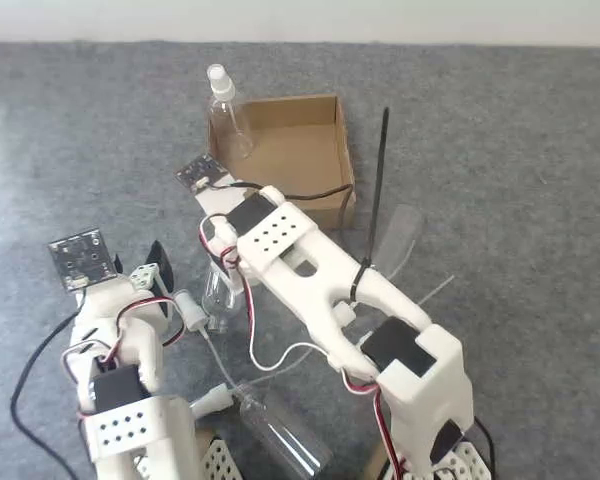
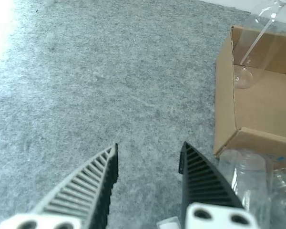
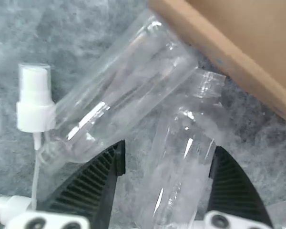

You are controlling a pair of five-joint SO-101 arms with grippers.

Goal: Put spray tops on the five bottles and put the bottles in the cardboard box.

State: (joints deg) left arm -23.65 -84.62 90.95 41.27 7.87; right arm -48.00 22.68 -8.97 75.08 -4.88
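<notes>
The right end effector (image 3: 168, 147) sits over the middle of the worktop (image 1: 500, 130), just near of the cardboard box (image 1: 344, 150). Its jaws are spread on either side of a bare bottle (image 3: 190, 114). One jaw looks to touch the plastic, while a sliver of grey shows beside the other, so I judge the bottle bracketed rather than clamped. The bottle's long axis runs out along the jaws, and its open neck points far, toward the box's near wall.

A second bottle (image 3: 119, 95) lies slanted just beside it, one end against the box. The loose spray top (image 3: 34, 102) lies just left of both bottles, with its thin tube trailing toward the near edge.

The left end effector (image 2: 149, 144) is open and holds nothing. It points far across bare worktop, with the box off to its right. In the high view the spray top lies between the two arms, just right of the left end effector, so the left arm is the nearer one to fetch it.

The next move probably depends on this: the top must travel right and far to meet the open neck, and its tube must line up with the bottle's axis before it goes in.

One capped bottle (image 1: 227, 120) already stands in the box's far left corner.
</notes>
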